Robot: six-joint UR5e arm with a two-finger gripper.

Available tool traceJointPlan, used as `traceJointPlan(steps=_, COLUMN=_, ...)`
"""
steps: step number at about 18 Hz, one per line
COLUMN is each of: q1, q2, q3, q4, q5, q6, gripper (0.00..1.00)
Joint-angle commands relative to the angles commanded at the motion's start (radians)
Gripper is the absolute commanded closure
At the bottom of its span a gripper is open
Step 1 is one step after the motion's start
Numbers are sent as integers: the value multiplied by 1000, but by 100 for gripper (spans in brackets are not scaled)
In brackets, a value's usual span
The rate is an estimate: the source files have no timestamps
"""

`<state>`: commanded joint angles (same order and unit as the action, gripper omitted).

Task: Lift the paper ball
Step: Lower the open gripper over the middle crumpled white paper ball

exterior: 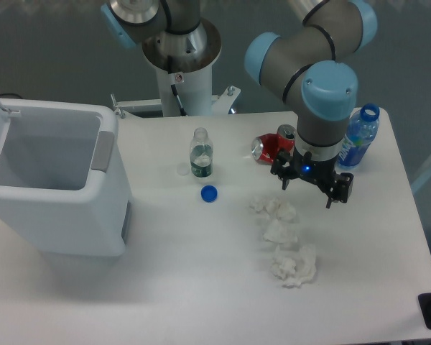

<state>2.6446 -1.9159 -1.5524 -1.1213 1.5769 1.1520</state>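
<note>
- The white bin (54, 190) at the left of the frame stands open; what I see of its inside holds nothing.
- A small clear bottle (201, 153) stands uncapped mid-bench, its blue cap (209, 193) lying just below it.
- My gripper (311, 191) hangs spread wide and empty, right of center, just below the tipped red can (271, 147) and beside the blue bottle (358, 141).
- The paper ball (294, 265) lies lower right, below two smaller wads (274, 208), with bare bench (201, 287) between it and the bottom and right edges.
</note>
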Motion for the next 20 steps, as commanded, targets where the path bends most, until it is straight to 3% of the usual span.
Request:
traceJointPlan(steps=8, q1=-8, q2=-17, q3=31, q4=-6, q5=-8, q6=-14, gripper=0)
traceJointPlan(steps=12, q1=-3, q2=-26, q3=-9, q4=3, q5=-78, q6=-53, gripper=0)
traceJointPlan(steps=15, q1=-11, q2=-37, q3=-40, q4=73, q5=-98, q6=-92, gripper=0)
traceJointPlan(steps=20, q1=-46, q2=-80, q3=-41, q4=98, q5=-101, q6=-104, gripper=0)
